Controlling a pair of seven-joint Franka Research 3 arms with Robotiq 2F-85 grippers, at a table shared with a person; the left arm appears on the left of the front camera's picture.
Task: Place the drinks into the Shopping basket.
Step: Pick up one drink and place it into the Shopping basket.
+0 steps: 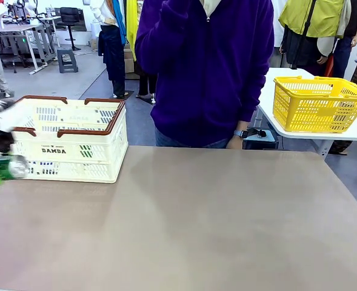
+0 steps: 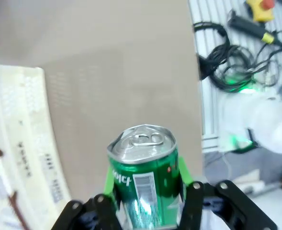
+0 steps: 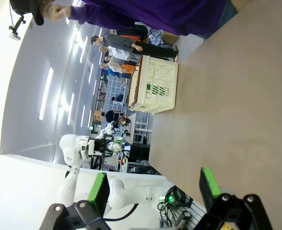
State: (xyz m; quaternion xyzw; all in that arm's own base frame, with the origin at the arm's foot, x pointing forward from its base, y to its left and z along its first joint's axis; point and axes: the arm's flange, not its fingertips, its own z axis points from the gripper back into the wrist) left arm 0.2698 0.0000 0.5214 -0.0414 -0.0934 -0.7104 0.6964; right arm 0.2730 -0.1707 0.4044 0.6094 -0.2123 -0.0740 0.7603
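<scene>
Nearest: slim green metal can (image 2: 143,187) with a silver pull-tab top, clamped between the left gripper's (image 2: 146,176) green pads, just outside the crate wall.
Right gripper (image 3: 154,188): jaws spread, empty.
Crate: cream slotted plastic shopping basket (image 1: 69,145), brown rim, on the smooth grey-brown table (image 1: 196,218).
Beyond: person in a purple top (image 1: 208,66); yellow mesh basket (image 1: 317,106).
</scene>
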